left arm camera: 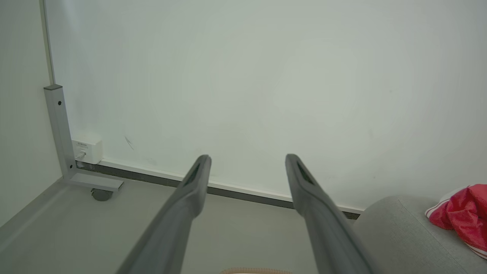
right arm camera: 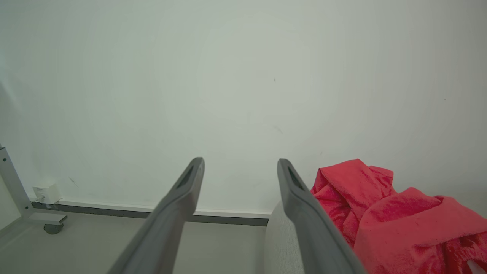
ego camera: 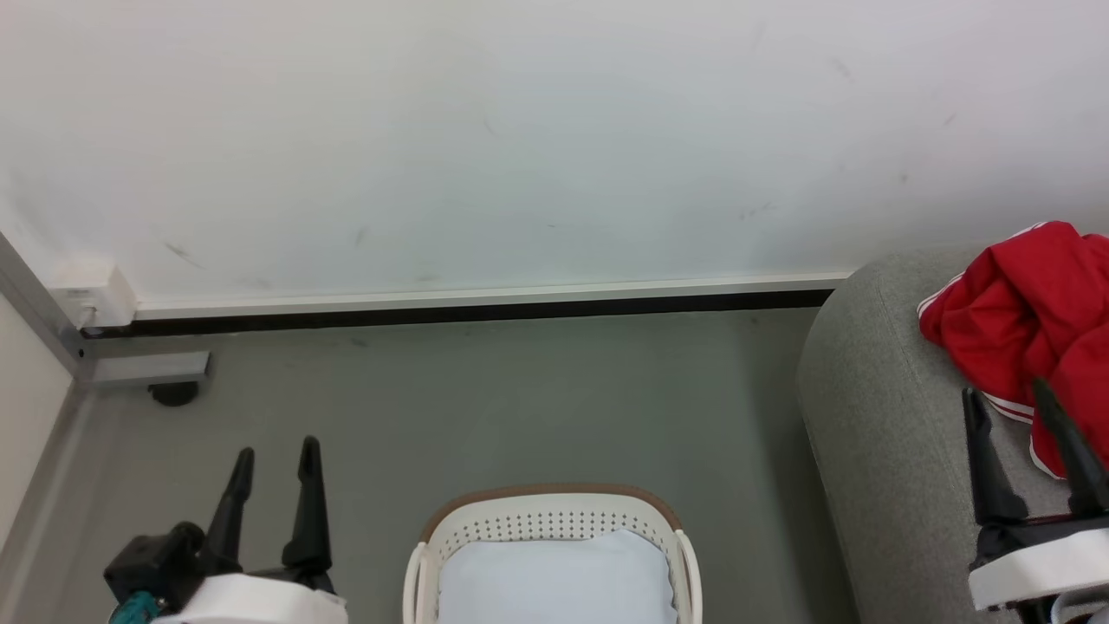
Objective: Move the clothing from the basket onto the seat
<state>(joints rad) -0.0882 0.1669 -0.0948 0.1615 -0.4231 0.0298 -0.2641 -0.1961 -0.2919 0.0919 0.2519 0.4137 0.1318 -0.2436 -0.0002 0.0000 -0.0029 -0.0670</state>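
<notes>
Clothing (ego camera: 1027, 316) lies in a crumpled red heap on the seat (ego camera: 866, 416), near its rounded end, with white stripe trim showing along the edges. The bunching looks like soft fabric slumped where it was let go. Basket (ego camera: 554, 518) stands on the floor (ego camera: 520, 399) to the left of the seat, apart from it. It holds a pale bluish pad (ego camera: 554, 576), and no red shows in the part visible; its near half is cut off by the frame edge. Judgement: transfer done or nearly so. Left gripper (ego camera: 277, 446) hovers over bare floor left of the basket, fingers spread, nothing between them. Right gripper (ego camera: 1005, 392) hovers over the seat just short of the heap, fingers spread and empty, which fits a release posture. Both point toward the wall (ego camera: 554, 130).
</notes>
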